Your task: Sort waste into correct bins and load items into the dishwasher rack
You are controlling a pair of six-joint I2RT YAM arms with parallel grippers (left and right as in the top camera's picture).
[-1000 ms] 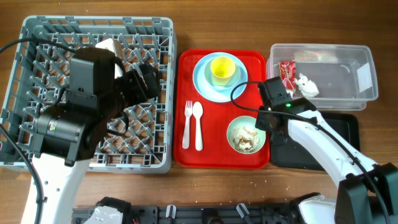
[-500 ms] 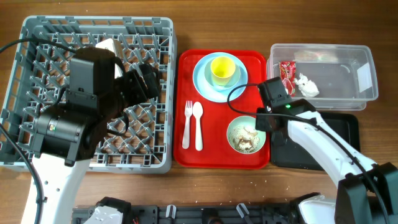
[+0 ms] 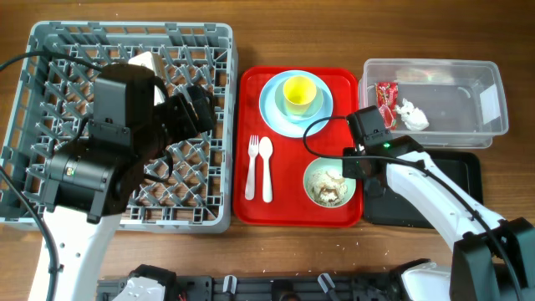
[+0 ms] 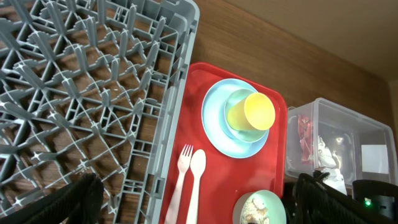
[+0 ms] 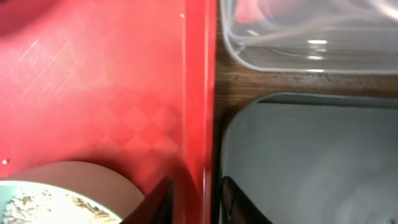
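My right gripper (image 5: 200, 202) straddles the right rim of the red tray (image 5: 200, 93), its jaws a little apart; it sits beside the mint-green bowl (image 3: 330, 182) of crumbs. The pale blue plate (image 3: 280, 113) carries the yellow cup (image 3: 299, 94), and the fork (image 3: 252, 167) and spoon (image 3: 266, 165) lie on the tray. The red-and-white wrapper (image 3: 385, 99) and tissue (image 3: 412, 115) lie in the clear tub (image 3: 468, 71). My left gripper (image 4: 199, 182) hangs wide open over the grey rack (image 3: 50, 50). A pale boxy object in the rack is mostly hidden.
The shallow black tray (image 3: 464, 167) lies in front of the clear tub, right of the red tray (image 3: 251, 84), under my right arm. A few crumbs dot the wooden table (image 3: 368, 247) near its front edge.
The right gripper's jaws have parted slightly and its wrist has edged a little toward the table's front. The left arm and the dishes have not moved.
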